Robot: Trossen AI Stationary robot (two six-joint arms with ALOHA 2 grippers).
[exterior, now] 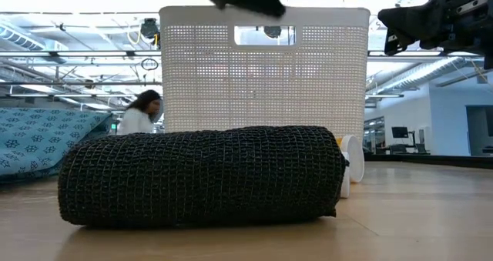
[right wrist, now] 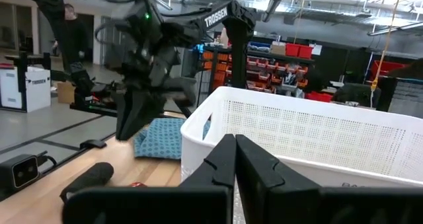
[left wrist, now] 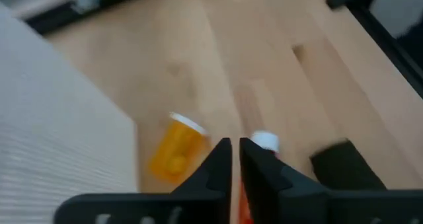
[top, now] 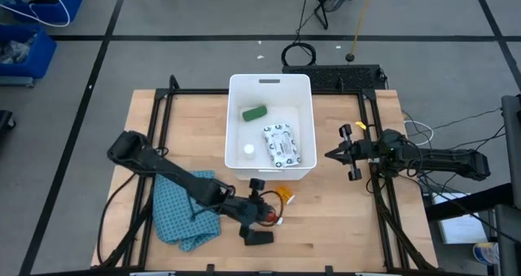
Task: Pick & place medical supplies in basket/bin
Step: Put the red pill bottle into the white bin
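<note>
From above, the white bin (top: 270,126) sits mid-table with a green oblong piece (top: 254,112), a flat printed packet (top: 278,143) and a small white round thing already inside. The left gripper (top: 262,213) hangs well above the boards just in front of the bin, beside the blue patterned cloth (top: 183,208). An orange pill bottle (top: 285,198) lies just beyond its tip, a small red-and-white tube (top: 273,220) right under it, and a black oblong piece (top: 257,237) just to the near side. The right gripper (top: 332,155) waits beside the bin's right wall, fingers pressed together on nothing.

At table height the black oblong piece (exterior: 202,176) fills the foreground: a knitted, mesh-covered roll, likely soft and light, best pinched across its middle. The bin (exterior: 263,68) stands behind it, and a white cap peeks out at the roll's right end.

Through the left wrist camera, the left gripper (left wrist: 234,159) shows only a narrow slit between its fingers, holding nothing. The tube's white cap (left wrist: 266,141) lies directly ahead of the tips, its red body partly hidden under them. The pill bottle (left wrist: 176,149) lies on its side to one flank; smooth, rigid plastic, it would probably roll, so a grip across the barrel seems wisest.

The right wrist camera shows the right gripper (right wrist: 234,159) closed and empty, facing the bin's perforated wall (right wrist: 310,138).
</note>
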